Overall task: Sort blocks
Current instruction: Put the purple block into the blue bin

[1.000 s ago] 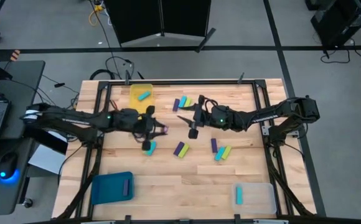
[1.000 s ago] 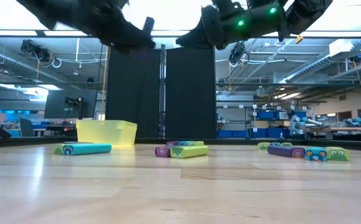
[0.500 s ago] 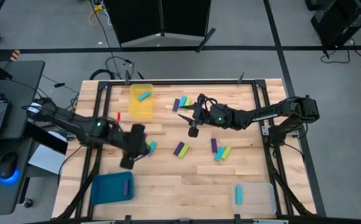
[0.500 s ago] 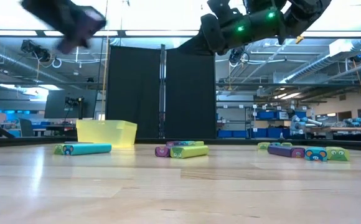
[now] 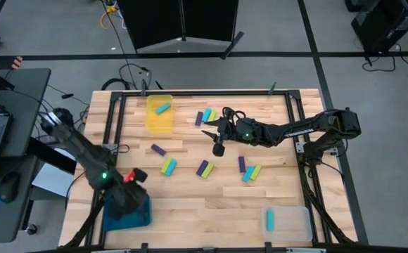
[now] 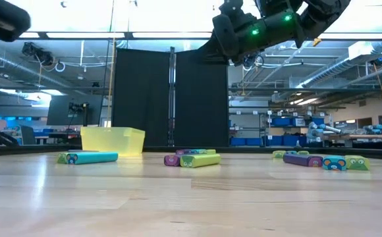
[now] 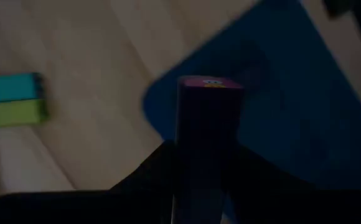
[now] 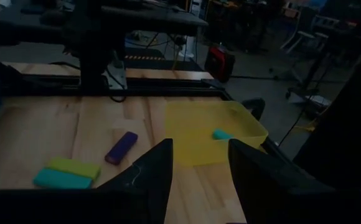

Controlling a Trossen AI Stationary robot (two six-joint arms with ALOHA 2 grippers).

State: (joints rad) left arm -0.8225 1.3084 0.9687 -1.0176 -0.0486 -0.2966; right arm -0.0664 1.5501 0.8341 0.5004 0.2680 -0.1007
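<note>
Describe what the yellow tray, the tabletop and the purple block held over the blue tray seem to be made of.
Yellow tray: translucent plastic, probably; light glows through its walls.
Tabletop: pale wood planks; grain and seams show, with a slight sheen.
Purple block: matte, sharp-edged, perhaps plastic or painted wood; gripped in the left tool.

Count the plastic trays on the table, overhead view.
3. Translucent yellow tray at top left, opaque blue tray at bottom left, partly under the left arm, and clear tray at bottom right. None looks hidden.

Purple block [image 7: 206, 137] over a blue tray [image 7: 292, 118]; yellow tray [image 5: 160, 112] holds a cyan block [image 5: 163, 108].
</note>
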